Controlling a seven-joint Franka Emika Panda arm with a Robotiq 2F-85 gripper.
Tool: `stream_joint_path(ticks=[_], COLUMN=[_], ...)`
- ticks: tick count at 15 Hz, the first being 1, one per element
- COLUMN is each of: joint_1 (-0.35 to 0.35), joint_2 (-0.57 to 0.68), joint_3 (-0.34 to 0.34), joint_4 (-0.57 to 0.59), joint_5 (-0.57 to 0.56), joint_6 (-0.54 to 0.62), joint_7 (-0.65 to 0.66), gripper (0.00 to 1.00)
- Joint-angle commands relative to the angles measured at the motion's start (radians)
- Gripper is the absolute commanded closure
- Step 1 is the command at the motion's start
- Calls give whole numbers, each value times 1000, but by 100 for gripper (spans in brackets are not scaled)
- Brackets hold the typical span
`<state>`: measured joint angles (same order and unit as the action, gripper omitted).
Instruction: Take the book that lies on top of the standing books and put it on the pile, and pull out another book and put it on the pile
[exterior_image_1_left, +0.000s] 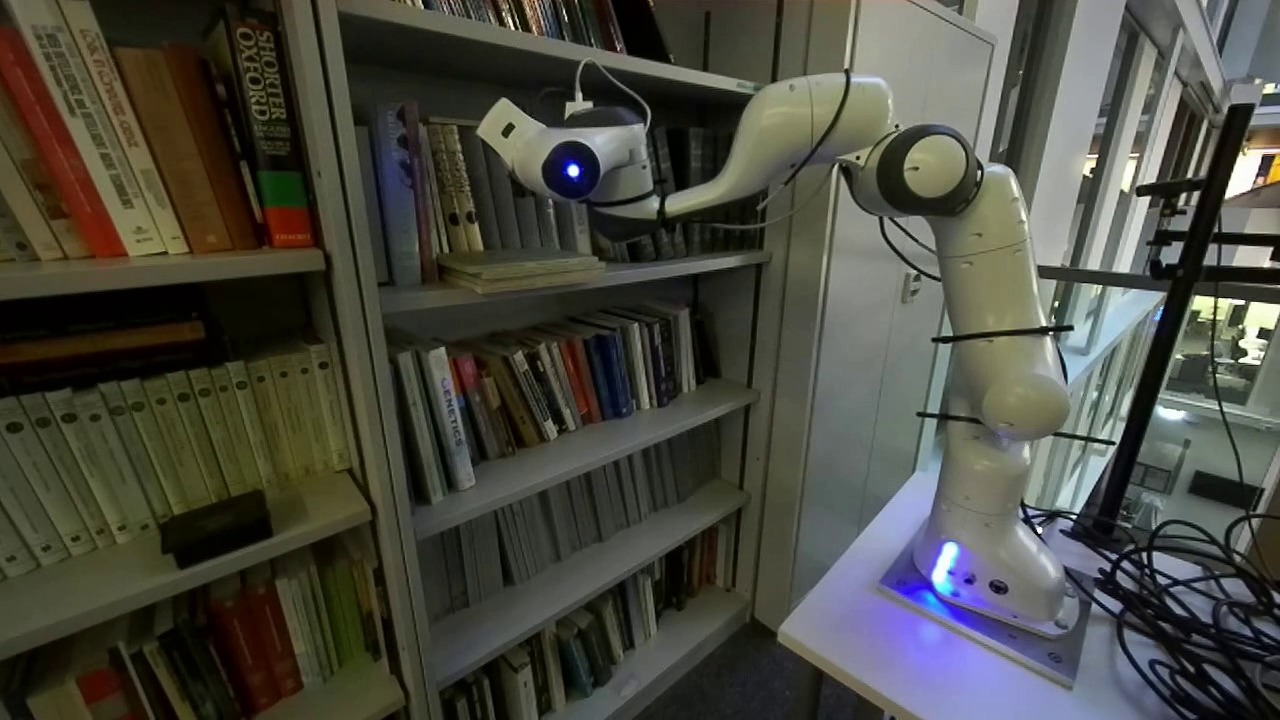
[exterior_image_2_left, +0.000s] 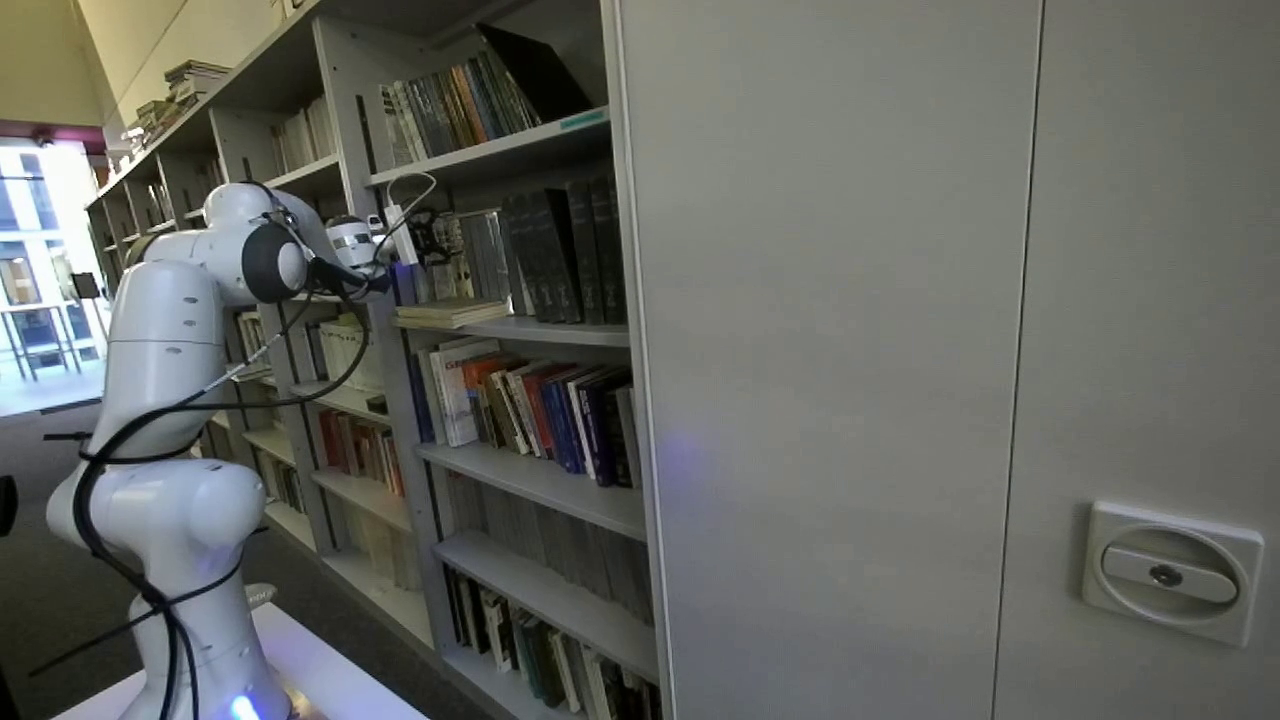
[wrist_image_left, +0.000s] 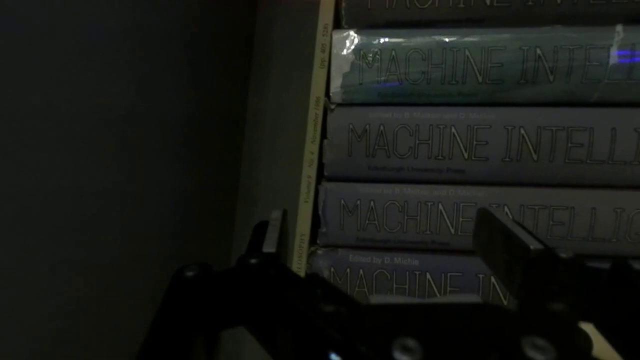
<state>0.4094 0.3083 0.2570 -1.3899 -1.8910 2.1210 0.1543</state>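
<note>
The first step seemed in hand: fetching the lying book (wrist_image_left: 311, 150), which rested atop the standing books (wrist_image_left: 425, 145). The tool (wrist_image_left: 380, 220) stood spread, gripping nothing, one finger (wrist_image_left: 273, 232) above that book's thin spine, the other in front of the upright ones. The next move probably called for edging inward and working the lower finger beneath the cover. The pile (exterior_image_1_left: 520, 268) sat at the front edge of the shelf (exterior_image_1_left: 690, 269). The wrist view cut off one end of the lying book and the tool covered the other; in both exterior views I could not make it out.
</note>
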Motion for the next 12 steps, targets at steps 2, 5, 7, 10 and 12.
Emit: stream_joint_path(ticks=[2,5,7,10,12], joint_1=[12,15,13,12,10], joint_2=[-10,7,19,37,54], joint_3=[-6,-5,-4,-7,-7], joint_4=[9,41,64,96,122], joint_5=[-94,-145,-173,-216,-227], joint_6=[-56,-60,-49,-37,-27], joint_7=[37,24,16,-2,-13], gripper=[0,0,0,0,0])
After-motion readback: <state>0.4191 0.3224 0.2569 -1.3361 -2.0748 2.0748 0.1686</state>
